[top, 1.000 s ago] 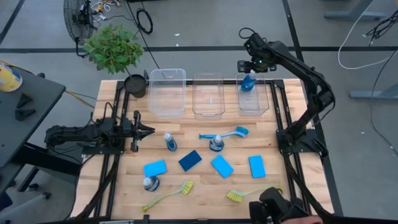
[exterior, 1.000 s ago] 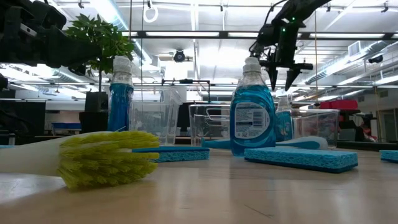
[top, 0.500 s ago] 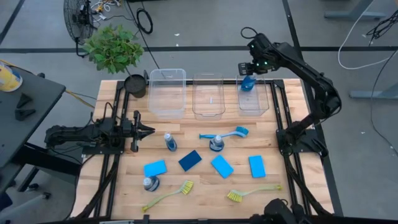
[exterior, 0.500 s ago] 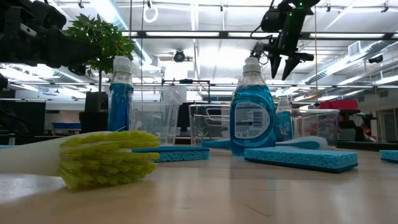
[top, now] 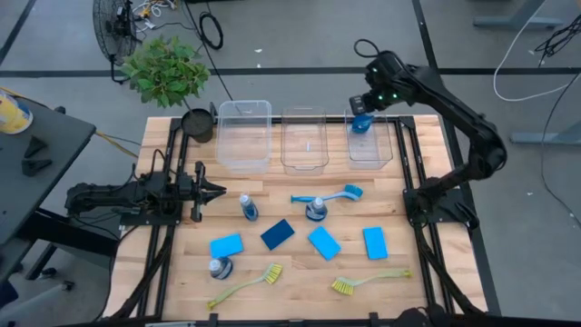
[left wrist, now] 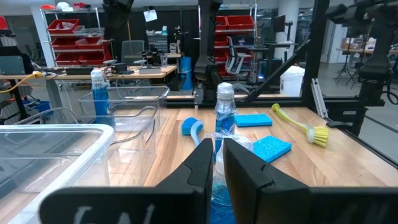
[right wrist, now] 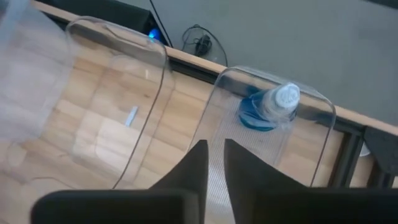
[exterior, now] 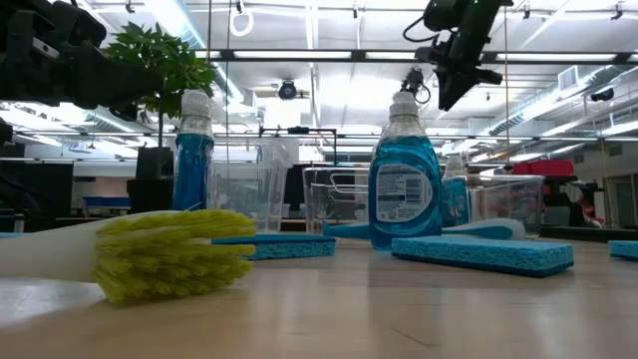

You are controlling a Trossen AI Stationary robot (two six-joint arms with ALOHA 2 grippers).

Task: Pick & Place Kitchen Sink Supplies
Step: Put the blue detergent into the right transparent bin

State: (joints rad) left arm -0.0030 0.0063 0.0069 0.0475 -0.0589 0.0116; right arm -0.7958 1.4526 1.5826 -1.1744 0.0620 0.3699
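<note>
High view: three clear plastic bins (top: 309, 138) in a row; the rightmost holds one small blue bottle (top: 361, 123), partly hidden under the right gripper (top: 369, 102). Nearer than the bins: three bottles, four flat blue sponges, three long-handled brushes.
Low view: bottle label (exterior: 402, 186) unreadable.
Right wrist view: fingers almost shut, empty.
Left wrist view: left gripper (left wrist: 217, 163) fingers close together, gripping nothing.
</note>
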